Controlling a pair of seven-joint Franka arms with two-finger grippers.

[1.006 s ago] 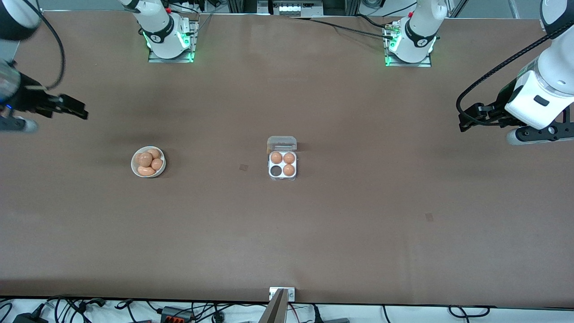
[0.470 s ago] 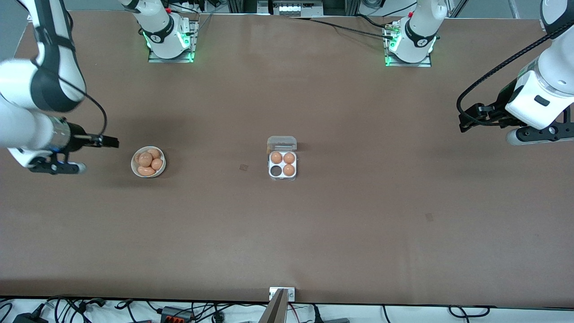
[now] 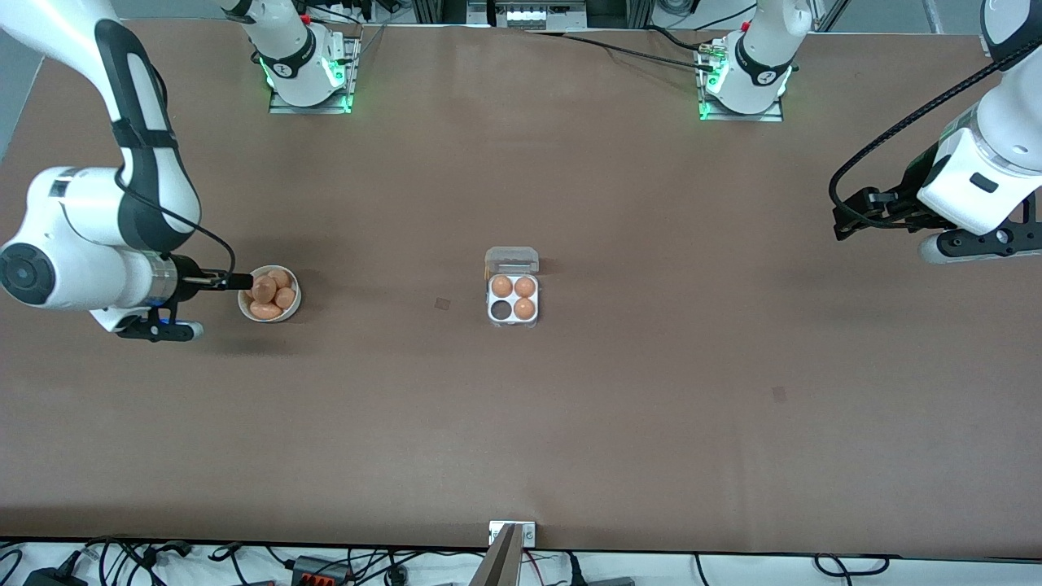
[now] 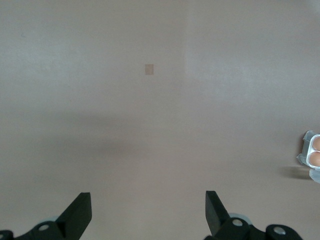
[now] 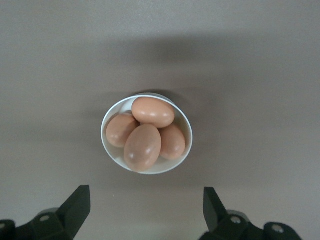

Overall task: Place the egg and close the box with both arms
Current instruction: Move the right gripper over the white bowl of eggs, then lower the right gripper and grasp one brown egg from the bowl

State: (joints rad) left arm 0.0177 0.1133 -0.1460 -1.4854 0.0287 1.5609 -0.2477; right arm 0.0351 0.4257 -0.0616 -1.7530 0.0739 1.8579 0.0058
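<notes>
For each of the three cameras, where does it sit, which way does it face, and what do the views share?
Front view: high, facing both arms' bases; shows both arms, bowl, box.
Left wrist view: on the waiting left arm, facing down at the table; open left gripper, box edge.
Right wrist view: over the bowl of eggs; open right gripper.

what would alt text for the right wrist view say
A white bowl holding four tan-brown eggs sits on a plain brown table, seen from directly above. The right gripper hangs over it, its two black fingers spread open, holding nothing.
</notes>
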